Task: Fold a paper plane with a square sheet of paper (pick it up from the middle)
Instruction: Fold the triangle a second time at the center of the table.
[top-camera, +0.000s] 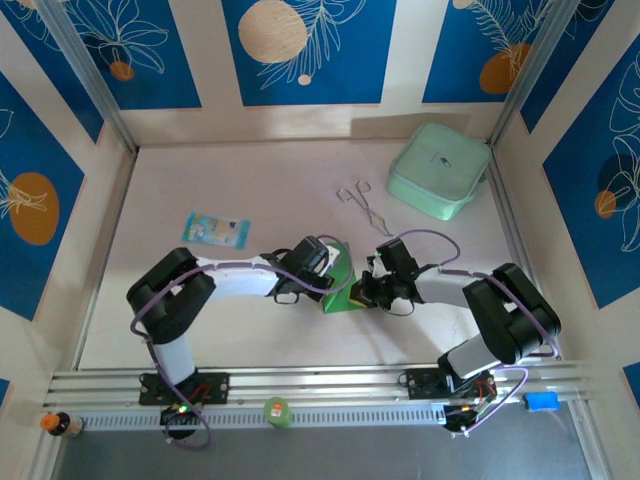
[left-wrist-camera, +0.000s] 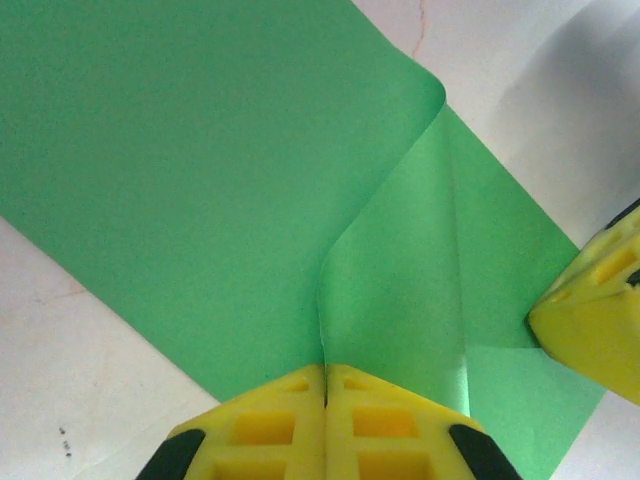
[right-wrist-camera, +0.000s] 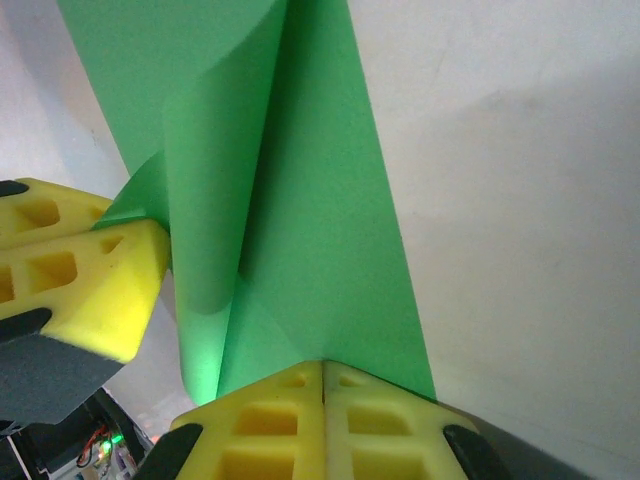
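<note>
Pinching the square sheet of paper (top-camera: 340, 296) from opposite sides, the left hand (top-camera: 333, 274) and the right hand (top-camera: 363, 290) meet just below the middle of the top view, with the bright-green sheet between them on the pale desk (top-camera: 250, 180).

From the left wrist, the left hand (left-wrist-camera: 325, 392) sits at the bottom centre, its yellow fingers (left-wrist-camera: 262, 425) pressed together on the near edge of the sheet (left-wrist-camera: 190, 180). A flap of the paper curls up and over from that pinch toward the upper right, its bend rounded rather than pressed flat. The right hand's yellow finger (left-wrist-camera: 590, 310) touches the sheet at the right edge of the frame.

From the right wrist, the right hand (right-wrist-camera: 323, 388) is likewise closed on the paper (right-wrist-camera: 330, 220) at the bottom centre, and the left hand (right-wrist-camera: 85, 275) grips it at the left.

Near the upper right of the top view stands a mint-green box (top-camera: 440, 170), with metal tongs (top-camera: 364, 205) beside it and a light-blue packet (top-camera: 215, 230) to the left.
</note>
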